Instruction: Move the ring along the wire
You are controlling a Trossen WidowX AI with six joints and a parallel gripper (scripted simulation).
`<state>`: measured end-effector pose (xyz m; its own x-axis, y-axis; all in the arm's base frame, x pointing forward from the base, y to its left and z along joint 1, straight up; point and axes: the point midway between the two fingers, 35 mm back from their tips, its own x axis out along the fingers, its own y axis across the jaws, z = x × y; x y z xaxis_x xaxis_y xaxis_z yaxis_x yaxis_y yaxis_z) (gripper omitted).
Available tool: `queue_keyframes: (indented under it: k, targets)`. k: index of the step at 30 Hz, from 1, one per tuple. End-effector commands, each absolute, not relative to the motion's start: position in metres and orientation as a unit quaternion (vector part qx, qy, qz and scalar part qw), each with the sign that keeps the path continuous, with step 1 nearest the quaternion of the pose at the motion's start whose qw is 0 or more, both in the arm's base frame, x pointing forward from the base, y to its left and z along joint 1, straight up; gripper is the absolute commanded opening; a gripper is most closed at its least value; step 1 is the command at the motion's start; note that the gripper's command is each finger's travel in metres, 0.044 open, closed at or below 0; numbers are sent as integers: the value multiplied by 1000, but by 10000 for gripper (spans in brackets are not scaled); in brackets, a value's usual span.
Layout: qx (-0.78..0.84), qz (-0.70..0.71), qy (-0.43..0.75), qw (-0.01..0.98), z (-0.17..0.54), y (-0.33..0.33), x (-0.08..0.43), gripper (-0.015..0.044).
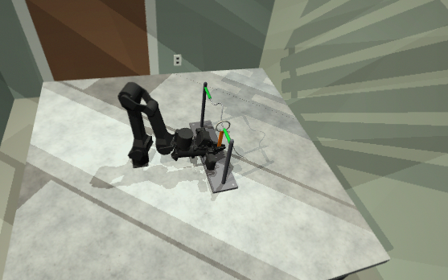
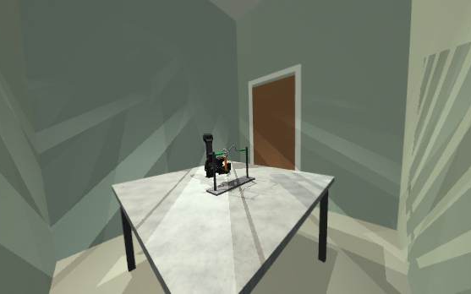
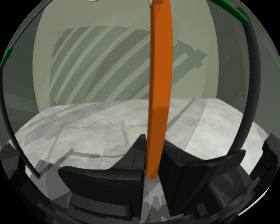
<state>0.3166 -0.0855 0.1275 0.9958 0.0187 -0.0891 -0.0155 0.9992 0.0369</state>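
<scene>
My gripper [image 1: 219, 148] [image 3: 148, 137] is shut on the orange handle [image 1: 219, 138] [image 2: 226, 163] [image 3: 161, 75], which stands upright above the fingers. The ring [image 1: 229, 125] is at the handle's top, around the wire near the inner end of the near green part [image 1: 227, 135] [image 2: 218, 154]. I cannot tell whether it touches the wire. The near post [image 1: 228, 162] [image 2: 215, 173] [image 3: 254, 65] is close beside the gripper. The thin grey wire [image 1: 222, 113] runs in bends to the far green part [image 1: 208, 93] [image 2: 243, 149] at the far post [image 1: 203, 106] [image 2: 247, 165]. The wrist view cuts off the ring.
Both posts stand on a grey base plate [image 1: 225, 188] [image 2: 216, 193], partly under my gripper and wrist. The plate rests on the pale table [image 1: 136, 225] [image 2: 194, 236]. Shadows of the posts and wire fall on the table beyond the plate.
</scene>
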Motion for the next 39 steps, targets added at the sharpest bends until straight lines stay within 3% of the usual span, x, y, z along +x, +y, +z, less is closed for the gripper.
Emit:
queue_keyframes:
  k: [1, 39]
  targets:
    - [32, 4, 44, 998, 129, -78, 315, -150]
    - [321, -48, 135, 936, 169, 21, 301, -150]
